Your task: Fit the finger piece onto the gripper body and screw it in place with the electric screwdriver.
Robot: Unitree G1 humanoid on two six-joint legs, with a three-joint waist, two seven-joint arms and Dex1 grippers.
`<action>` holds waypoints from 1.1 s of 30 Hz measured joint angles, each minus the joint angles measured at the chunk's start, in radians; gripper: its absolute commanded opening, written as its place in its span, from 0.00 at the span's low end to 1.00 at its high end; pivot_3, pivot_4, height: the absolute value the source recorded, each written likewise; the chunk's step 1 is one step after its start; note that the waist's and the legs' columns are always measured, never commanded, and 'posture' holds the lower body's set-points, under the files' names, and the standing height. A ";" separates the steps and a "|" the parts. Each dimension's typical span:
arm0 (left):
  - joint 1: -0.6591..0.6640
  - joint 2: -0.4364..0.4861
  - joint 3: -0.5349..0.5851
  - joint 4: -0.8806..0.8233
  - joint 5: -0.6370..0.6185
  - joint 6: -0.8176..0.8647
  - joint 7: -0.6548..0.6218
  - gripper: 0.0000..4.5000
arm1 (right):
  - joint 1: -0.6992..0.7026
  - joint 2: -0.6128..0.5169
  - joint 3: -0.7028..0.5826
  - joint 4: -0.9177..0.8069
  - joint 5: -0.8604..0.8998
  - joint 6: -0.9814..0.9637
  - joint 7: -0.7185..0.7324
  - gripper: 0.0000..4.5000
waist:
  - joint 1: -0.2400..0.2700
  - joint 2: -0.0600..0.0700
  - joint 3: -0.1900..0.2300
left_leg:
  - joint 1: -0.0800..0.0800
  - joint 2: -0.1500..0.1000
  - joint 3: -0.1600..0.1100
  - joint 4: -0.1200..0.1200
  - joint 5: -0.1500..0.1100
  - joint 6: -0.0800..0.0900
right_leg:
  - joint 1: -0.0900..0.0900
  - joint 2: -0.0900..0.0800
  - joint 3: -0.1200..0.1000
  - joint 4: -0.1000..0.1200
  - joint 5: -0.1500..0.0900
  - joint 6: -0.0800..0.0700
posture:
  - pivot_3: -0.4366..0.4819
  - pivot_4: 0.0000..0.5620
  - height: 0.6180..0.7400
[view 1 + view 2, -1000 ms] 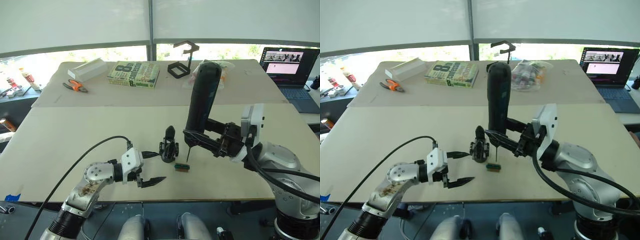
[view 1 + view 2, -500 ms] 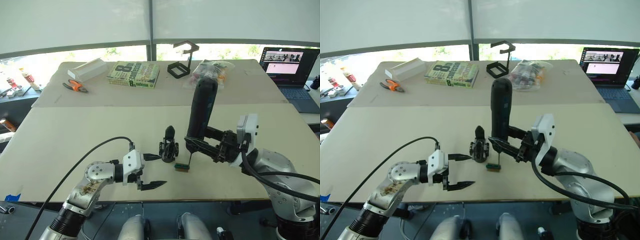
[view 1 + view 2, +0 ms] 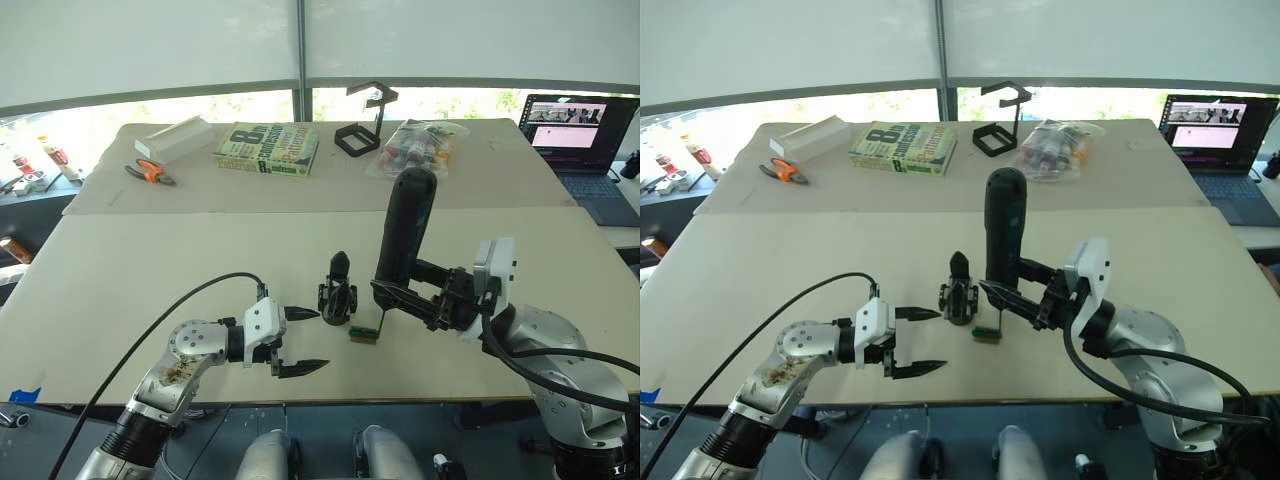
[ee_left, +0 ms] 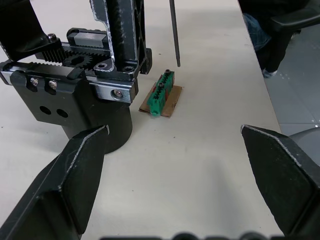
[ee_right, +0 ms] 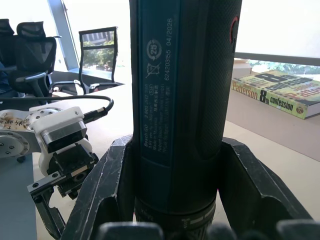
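The gripper body [image 3: 338, 296] stands on the near table, one pointed black finger sticking up from it. My left gripper [image 3: 308, 340] is open just to its left, and one fingertip is close to its base [image 4: 85, 115]. The finger piece is on the gripper body. My right gripper [image 3: 386, 292] is shut on the lower end of the electric screwdriver [image 3: 403, 232], which stands nearly upright to the right of the body. Its thin bit [image 4: 174, 30] hangs just above a small green-and-brown block [image 3: 364, 335]. The right wrist view shows both fingers [image 5: 112, 192] clamping the screwdriver barrel [image 5: 185, 100].
On the far table lie a book [image 3: 267, 148], orange pliers [image 3: 150, 172], a white box [image 3: 176, 136], a black wire-frame stand [image 3: 364, 125] and a clear bag of small items [image 3: 415, 148]. A laptop [image 3: 582, 128] sits at the far right. A black cable [image 3: 170, 315] trails from my left wrist.
My right arm has lowered the screwdriver and drawn back slightly, so its top sits lower in view. The bit stays over the green block. The left gripper has barely moved.
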 measured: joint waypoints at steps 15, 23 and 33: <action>-0.005 0.020 -0.012 -0.045 -0.003 0.023 -0.007 1.00 | -0.006 0.000 0.005 0.000 0.000 -0.002 -0.011 0.43 | 0.000 0.000 0.000 | 0.000 0.000 0.000 0.000 0.000 0.000 | 0.000 0.000 0.000 0.000 0.000 0.000 | 0.48 0.27 1.00; -0.005 0.020 -0.017 -0.021 0.007 0.010 -0.009 1.00 | -0.007 0.000 0.006 0.017 -0.001 -0.010 -0.011 0.43 | 0.000 0.000 0.000 | 0.000 0.000 0.000 0.000 0.000 0.000 | 0.000 0.000 0.000 0.000 0.000 0.000 | 0.48 0.27 1.00; -0.003 0.018 -0.018 -0.013 0.015 -0.001 -0.009 1.00 | -0.012 0.003 0.024 0.031 -0.004 -0.035 -0.011 0.43 | 0.000 0.000 0.000 | 0.000 0.000 0.000 0.000 0.000 0.000 | 0.000 0.000 0.000 0.000 0.000 0.000 | 0.48 0.27 1.00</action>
